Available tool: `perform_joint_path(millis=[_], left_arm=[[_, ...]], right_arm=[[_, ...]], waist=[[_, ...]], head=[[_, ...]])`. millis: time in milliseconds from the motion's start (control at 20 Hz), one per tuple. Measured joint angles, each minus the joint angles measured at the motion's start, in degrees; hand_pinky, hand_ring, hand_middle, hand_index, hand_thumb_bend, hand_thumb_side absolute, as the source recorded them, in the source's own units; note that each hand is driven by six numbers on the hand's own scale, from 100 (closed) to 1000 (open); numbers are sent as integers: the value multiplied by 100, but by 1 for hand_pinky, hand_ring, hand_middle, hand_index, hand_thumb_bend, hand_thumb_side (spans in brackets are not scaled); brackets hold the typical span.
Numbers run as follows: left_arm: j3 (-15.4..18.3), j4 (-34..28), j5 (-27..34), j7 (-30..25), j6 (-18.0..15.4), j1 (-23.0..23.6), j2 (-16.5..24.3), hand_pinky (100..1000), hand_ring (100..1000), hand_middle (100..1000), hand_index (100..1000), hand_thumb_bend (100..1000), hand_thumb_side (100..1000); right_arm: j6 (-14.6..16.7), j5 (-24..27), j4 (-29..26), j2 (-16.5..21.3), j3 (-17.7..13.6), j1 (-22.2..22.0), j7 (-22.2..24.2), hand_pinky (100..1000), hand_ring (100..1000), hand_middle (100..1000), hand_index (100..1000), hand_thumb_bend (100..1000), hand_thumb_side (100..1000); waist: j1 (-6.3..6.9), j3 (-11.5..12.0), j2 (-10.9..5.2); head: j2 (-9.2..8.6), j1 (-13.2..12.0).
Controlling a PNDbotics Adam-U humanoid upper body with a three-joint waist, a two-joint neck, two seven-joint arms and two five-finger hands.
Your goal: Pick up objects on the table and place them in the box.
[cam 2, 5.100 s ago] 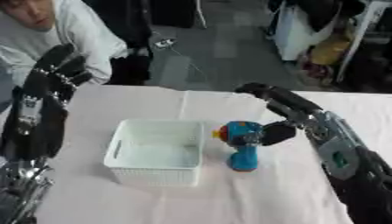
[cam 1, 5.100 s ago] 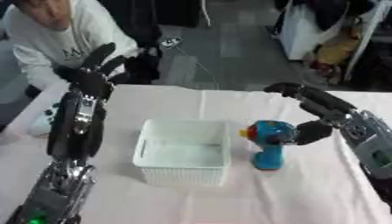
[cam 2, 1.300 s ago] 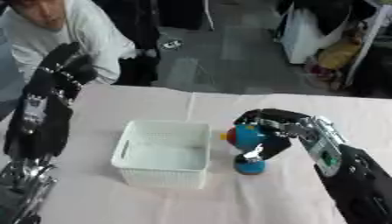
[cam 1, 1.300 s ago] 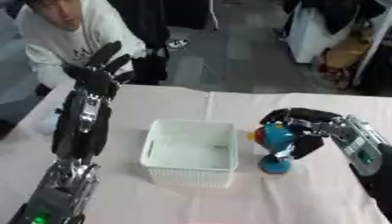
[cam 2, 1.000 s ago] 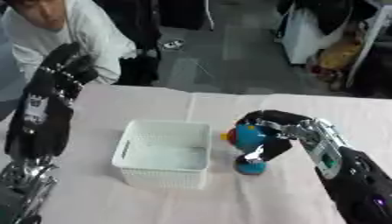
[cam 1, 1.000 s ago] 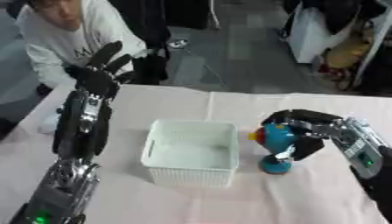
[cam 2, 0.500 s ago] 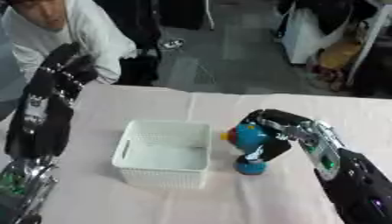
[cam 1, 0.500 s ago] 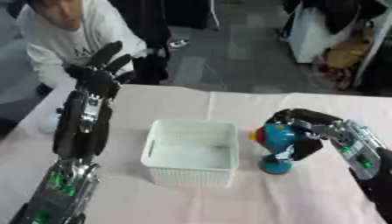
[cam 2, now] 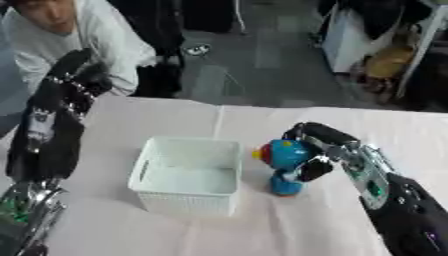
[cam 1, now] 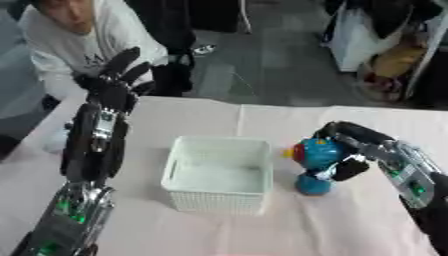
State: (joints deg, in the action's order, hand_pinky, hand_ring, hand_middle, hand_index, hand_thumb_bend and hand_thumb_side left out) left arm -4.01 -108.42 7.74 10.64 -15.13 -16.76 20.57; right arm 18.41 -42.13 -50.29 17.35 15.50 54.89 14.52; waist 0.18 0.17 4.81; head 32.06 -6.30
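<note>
The right hand point(cam 1: 354, 150) comes in from four o'clock, its forearm slanting up across the tabletop point(cam 1: 350, 225) toward the middle. Its fingers point(cam 1: 343, 131) arch over the top and far side of a blue toy point(cam 1: 315, 159), while the thumb presses the toy's near right side, so the hand is clenched around the toy's round upper part. The toy stands upright on its base on the tabletop, with an orange bit sticking out toward nine o'clock. It sits just beside the right wall of the white basket point(cam 1: 220, 175), at the basket's three o'clock, with a narrow gap between them.

The left hand point(cam 1: 114, 80) is raised high at ten o'clock, forearm nearly upright from the lower left corner, fingers spread and released, grasping nothing. It is well apart from the basket and the toy.

The left eye view shows the left hand's spread fingers plainly against the person's light sleeve; in the right eye view that hand sits closer to the edge and its fingers merge into one dark shape. The right eye view shows more of the right forearm point(cam 2: 394, 200).
</note>
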Motion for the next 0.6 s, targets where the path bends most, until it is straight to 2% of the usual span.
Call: perform_joint_path(millis=[150, 200, 250, 300, 350, 400, 450, 600], left_arm=[[0, 0, 0, -1, 0, 0, 0, 853, 928, 952, 960, 324, 823], [0, 0, 0, -1, 0, 0, 0, 853, 928, 952, 960, 323, 823], [0, 0, 0, -1, 0, 0, 0, 853, 928, 952, 960, 324, 823], [0, 0, 0, -1, 0, 0, 0, 853, 928, 952, 960, 324, 823], [0, 0, 0, -1, 0, 0, 0, 853, 928, 952, 960, 324, 823], [0, 0, 0, -1, 0, -1, 0, 853, 928, 952, 960, 324, 823], [0, 0, 0, -1, 0, -1, 0, 853, 928, 952, 960, 324, 823], [0, 0, 0, -2, 0, -1, 0, 853, 928, 952, 960, 324, 823]], right_arm=[[54, -35, 98, -3, 7, -32, -331, 100, 100, 208, 451, 100, 403], [74, -63, 121, -4, 14, -32, -398, 100, 100, 196, 449, 100, 384], [92, -99, 142, -5, 19, -33, -453, 100, 100, 157, 438, 100, 499], [113, -134, 166, -5, 21, -35, -503, 100, 100, 157, 438, 100, 499], [131, -172, 183, -6, 22, -36, -553, 100, 100, 125, 425, 100, 564], [148, -214, 202, -7, 22, -37, -609, 100, 100, 132, 428, 100, 551], [164, -259, 214, -10, 23, -45, -663, 100, 100, 100, 411, 100, 625], [166, -401, 255, -39, 22, -74, -804, 100, 100, 100, 403, 100, 646]], waist=[[2, 0, 0], [2, 0, 1], [2, 0, 1], [2, 0, 1], [2, 0, 1], [2, 0, 1], [2, 0, 1], [2, 0, 1]], head=[[-1, -6], [-1, -7], [-1, -7], [-1, -8], [-2, -9], [-2, -11], [-2, -15], [-2, -32]])
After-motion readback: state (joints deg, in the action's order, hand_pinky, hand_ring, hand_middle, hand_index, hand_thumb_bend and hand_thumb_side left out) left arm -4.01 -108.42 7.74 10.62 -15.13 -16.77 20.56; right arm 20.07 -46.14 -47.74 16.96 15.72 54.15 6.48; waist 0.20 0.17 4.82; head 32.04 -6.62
